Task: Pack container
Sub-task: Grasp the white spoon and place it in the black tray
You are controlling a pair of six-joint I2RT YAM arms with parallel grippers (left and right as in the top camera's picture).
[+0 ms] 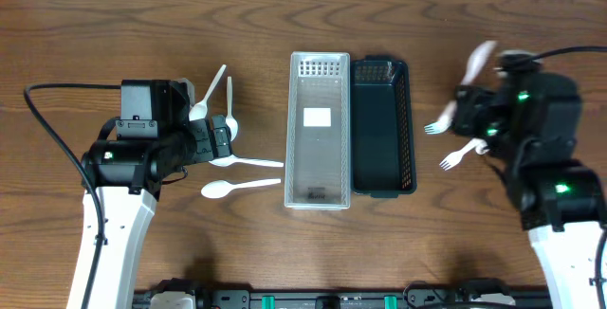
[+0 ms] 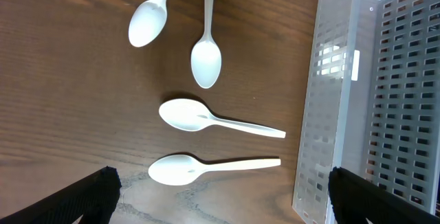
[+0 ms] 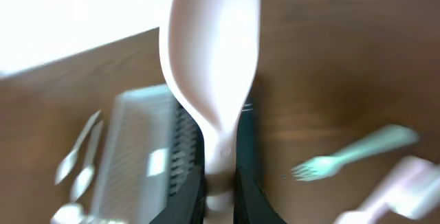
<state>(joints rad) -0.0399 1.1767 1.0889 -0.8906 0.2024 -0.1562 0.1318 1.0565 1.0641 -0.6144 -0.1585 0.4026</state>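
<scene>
The right gripper [image 3: 220, 186] was clamped on the handle of a pale pink plastic spoon [image 3: 210, 59], held clear of the table and well apart from the white perforated plastic container [image 1: 290, 129], presumably for carrying to the dark basket. The left gripper [image 2: 227, 200] hung wide open above four white plastic spoons [image 2: 206, 117], probably to take one. The container's white rectangular label [image 1: 317, 117] showed no legible writing.

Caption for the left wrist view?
Four white spoons on the wooden table beside the clear bin, open left end effector hovering above.
</scene>
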